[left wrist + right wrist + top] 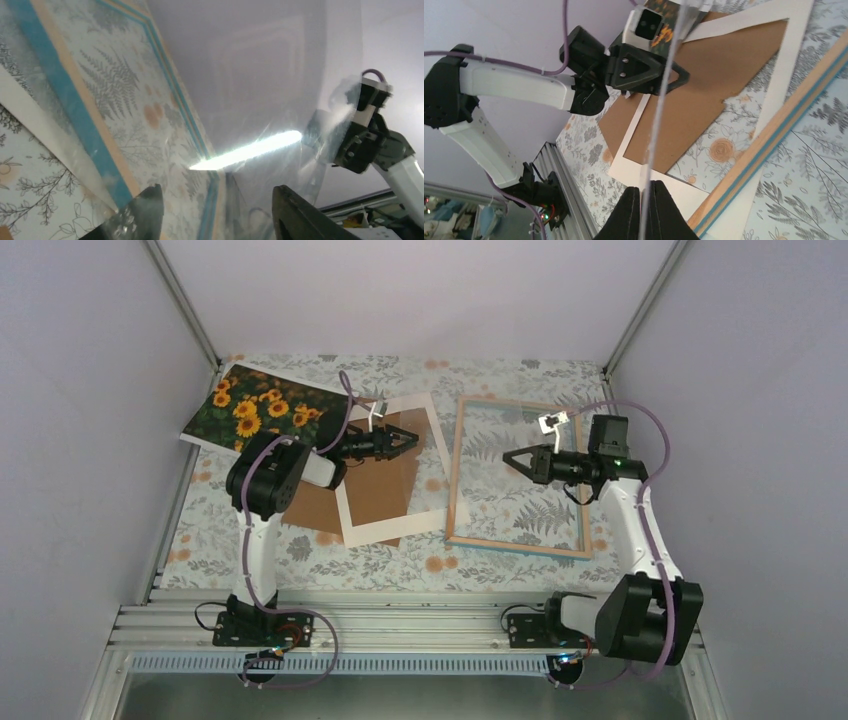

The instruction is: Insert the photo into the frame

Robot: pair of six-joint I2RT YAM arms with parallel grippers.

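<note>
The right gripper (pixel 644 194) is pinched tight on a thin clear sheet (pixel 660 115), held edge-on over the frame (pixel 453 480), which lies flat at the right of the table (pixel 400 570). The left gripper (pixel 410 439) hangs with its jaws apart, holding nothing, over the cream mat (pixel 395 532) and brown backing board (pixel 370 490) just left of the frame. The photo (pixel 262 412) lies face up in the far left corner, well apart from the frame. It is probably light, limp and slick, apt to buckle or crease, so a gentle pinch at a free corner looks the safest hold.
</note>
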